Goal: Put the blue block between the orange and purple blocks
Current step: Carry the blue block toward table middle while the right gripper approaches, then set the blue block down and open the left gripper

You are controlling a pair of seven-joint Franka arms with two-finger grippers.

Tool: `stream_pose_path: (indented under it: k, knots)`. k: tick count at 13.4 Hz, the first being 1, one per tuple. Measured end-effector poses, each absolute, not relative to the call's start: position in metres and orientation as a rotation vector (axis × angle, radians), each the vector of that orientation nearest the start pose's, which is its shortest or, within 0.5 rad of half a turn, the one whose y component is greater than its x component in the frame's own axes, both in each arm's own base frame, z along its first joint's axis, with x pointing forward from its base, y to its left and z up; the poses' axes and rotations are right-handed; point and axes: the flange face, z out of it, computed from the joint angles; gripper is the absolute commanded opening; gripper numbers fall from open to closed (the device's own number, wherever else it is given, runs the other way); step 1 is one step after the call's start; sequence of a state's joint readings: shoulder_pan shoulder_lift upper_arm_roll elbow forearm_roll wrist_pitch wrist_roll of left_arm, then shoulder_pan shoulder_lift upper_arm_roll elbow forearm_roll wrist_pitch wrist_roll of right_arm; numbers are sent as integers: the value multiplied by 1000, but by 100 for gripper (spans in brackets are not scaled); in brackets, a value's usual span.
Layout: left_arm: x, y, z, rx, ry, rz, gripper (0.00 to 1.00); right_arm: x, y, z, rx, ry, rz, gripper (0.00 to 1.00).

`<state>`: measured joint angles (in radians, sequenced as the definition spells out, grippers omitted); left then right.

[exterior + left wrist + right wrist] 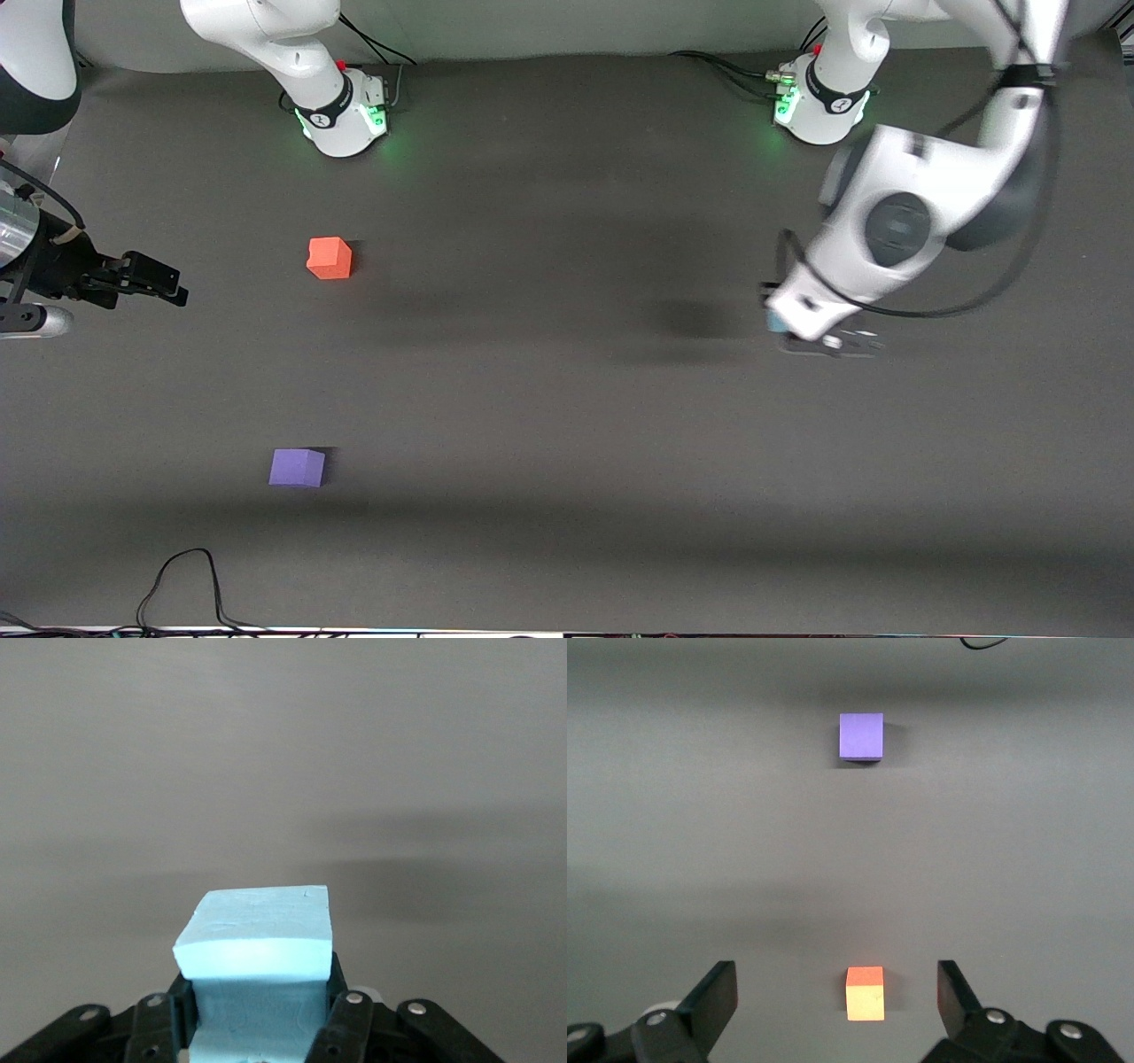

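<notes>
- At the right of the front frame, the left arm bends down from its base, its left hand (819,341) well above the dark desk (567,399) and clamped on the blue block (257,943).
- At the frame's left edge, the right hand (164,285) waits with fingers spread wide.
- Left of centre sit the orange block (330,258) and, lower in the frame and well apart, the purple block (297,467).

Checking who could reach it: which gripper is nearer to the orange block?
Right. The right gripper, open, waits at the right arm's end of the table, beside the orange block. The left gripper holds the blue block over the left arm's end.
</notes>
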<state>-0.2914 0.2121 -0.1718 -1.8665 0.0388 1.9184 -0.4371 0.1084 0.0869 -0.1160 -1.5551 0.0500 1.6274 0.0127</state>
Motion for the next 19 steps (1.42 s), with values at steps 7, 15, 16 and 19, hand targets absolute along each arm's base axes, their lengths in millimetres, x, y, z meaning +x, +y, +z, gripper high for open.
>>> stream_pose_path:
  k: [7, 15, 16, 19]
  knots:
    - [457, -480, 311, -3126, 114, 157, 34, 591, 10, 568, -3102, 23, 93, 100]
    - [424, -526, 208, -3121, 121, 147, 100, 602, 105, 534, -3075, -104, 124, 100]
    - [426, -526, 210, -3123, 117, 139, 100, 602, 119, 528, -3077, -97, 132, 100]
    - [442, -522, 227, -3121, 88, 118, 100, 602, 154, 514, -3082, -78, 143, 100]
